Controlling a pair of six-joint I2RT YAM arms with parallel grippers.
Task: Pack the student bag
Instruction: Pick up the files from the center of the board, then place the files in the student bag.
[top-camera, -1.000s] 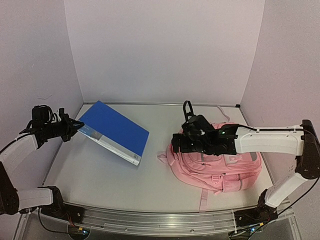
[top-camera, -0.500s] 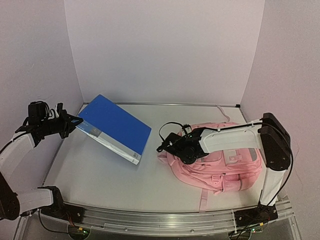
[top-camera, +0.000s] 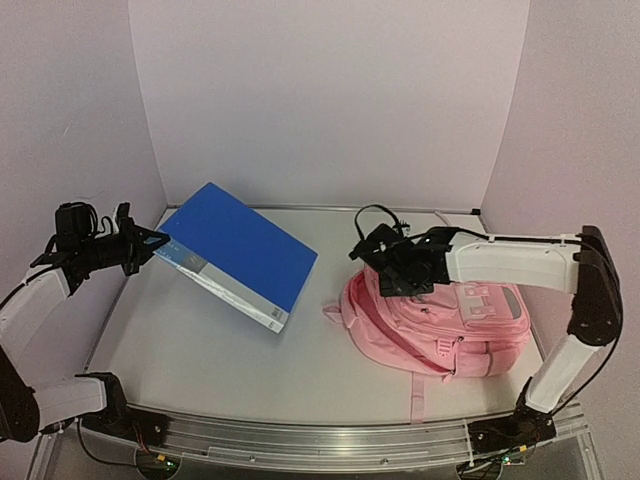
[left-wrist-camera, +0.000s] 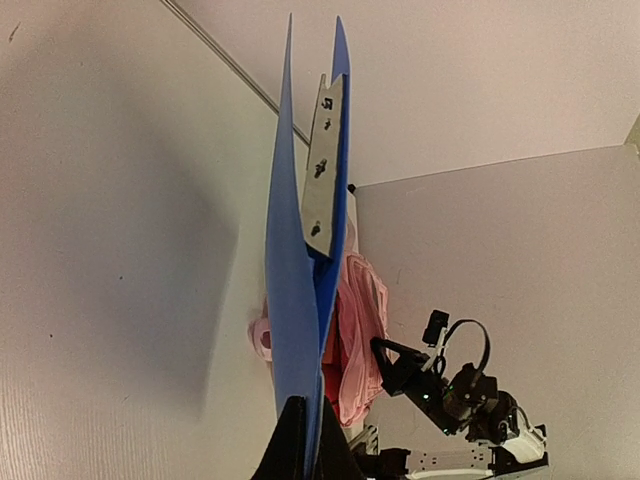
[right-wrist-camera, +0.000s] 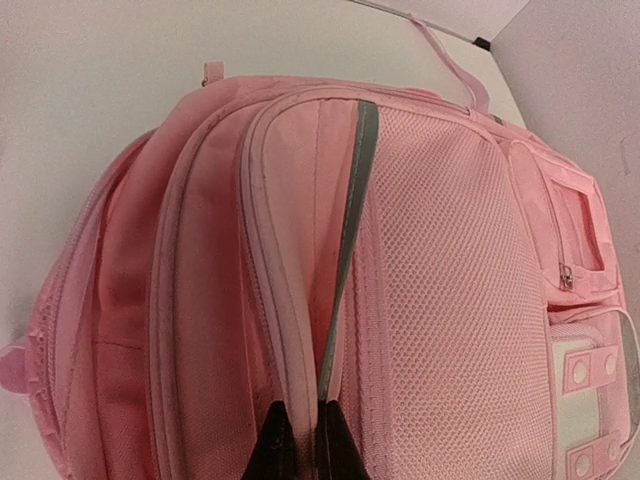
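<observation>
On the student bag (right-wrist-camera: 450, 250), right fingers (right-wrist-camera: 272, 442) pinch its seam; left fingers (left-wrist-camera: 292, 440) clamp folder (top-camera: 240, 250).

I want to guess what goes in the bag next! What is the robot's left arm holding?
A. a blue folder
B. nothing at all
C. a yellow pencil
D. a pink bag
A: the left gripper is shut on a corner of the blue folder, while the right gripper pinches the pink bag.

My right gripper (top-camera: 383, 268) hides the bag's (top-camera: 440, 325) top; from my left wrist, the folder (left-wrist-camera: 292, 300) hides its middle.
</observation>
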